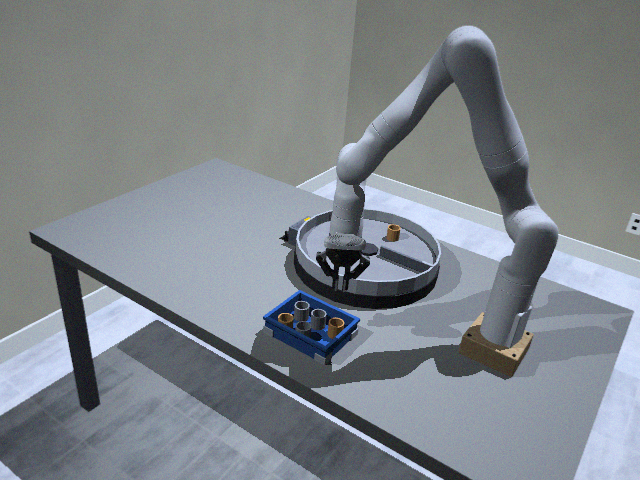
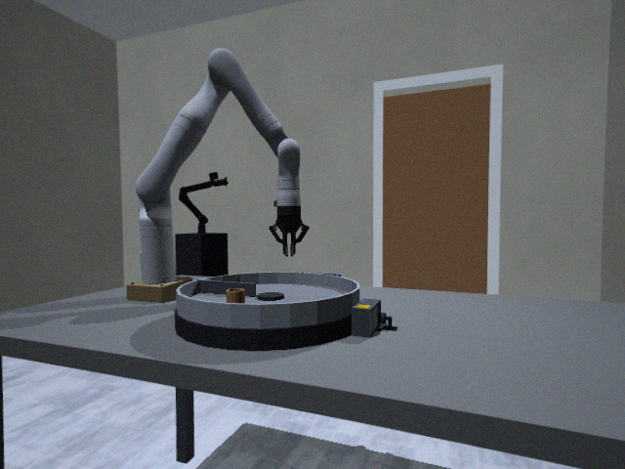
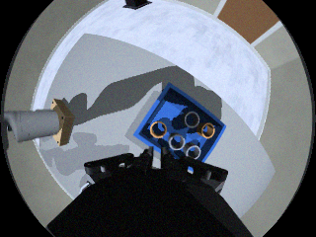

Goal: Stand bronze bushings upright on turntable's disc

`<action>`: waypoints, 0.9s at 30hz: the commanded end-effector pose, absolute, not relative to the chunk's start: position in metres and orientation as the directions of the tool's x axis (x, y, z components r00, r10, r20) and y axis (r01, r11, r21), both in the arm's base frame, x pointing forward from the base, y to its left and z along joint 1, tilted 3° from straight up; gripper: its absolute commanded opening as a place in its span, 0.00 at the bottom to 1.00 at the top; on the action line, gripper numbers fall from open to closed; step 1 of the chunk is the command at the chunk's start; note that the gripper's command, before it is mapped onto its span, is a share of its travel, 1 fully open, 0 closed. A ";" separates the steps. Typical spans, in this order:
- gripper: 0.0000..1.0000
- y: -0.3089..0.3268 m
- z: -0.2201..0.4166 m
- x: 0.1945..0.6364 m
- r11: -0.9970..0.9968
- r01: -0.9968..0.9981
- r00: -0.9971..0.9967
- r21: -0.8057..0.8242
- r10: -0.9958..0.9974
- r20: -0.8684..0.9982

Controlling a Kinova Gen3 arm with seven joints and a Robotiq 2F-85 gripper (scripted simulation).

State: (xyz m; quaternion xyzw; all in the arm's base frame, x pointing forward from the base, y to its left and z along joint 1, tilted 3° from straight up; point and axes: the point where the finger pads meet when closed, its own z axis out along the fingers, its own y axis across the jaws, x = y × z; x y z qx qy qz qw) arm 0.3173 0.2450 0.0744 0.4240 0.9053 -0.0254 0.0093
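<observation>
One bronze bushing (image 1: 393,234) (image 2: 235,296) stands upright on the turntable's disc (image 1: 317,237) (image 2: 317,291), behind the divider and away from the hub (image 1: 370,250) (image 2: 270,296). The blue crate (image 1: 297,347) (image 3: 153,108) holds a bronze bushing (image 1: 336,331) (image 3: 158,136) near its right end in the top view, and another bronze bushing (image 1: 285,323) (image 3: 209,135) at its left. Three steel bushings (image 1: 301,312) (image 1: 318,321) (image 1: 303,328) stand between them. My gripper (image 1: 340,287) (image 2: 289,252) (image 3: 157,152) is empty, its fingers open by a narrow gap, high above the bronze bushing near the crate's right end.
The turntable's raised wall (image 1: 379,287) (image 2: 267,315) rings the disc, and a low divider (image 1: 405,259) (image 2: 227,287) runs from near the hub to that wall. A drive box (image 2: 366,319) sits outside the wall. The arm's wooden base block (image 1: 493,351) (image 2: 151,291) (image 3: 62,122) stands to the crate's right in the top view.
</observation>
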 end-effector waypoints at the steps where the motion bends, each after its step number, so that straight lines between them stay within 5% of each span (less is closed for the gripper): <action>1: 0.12 0.261 0.072 0.314 0.663 0.748 -0.664 -0.039 0.747 -0.039; 27: 0.12 0.277 0.071 0.311 0.680 0.733 -0.681 -0.040 0.732 -0.038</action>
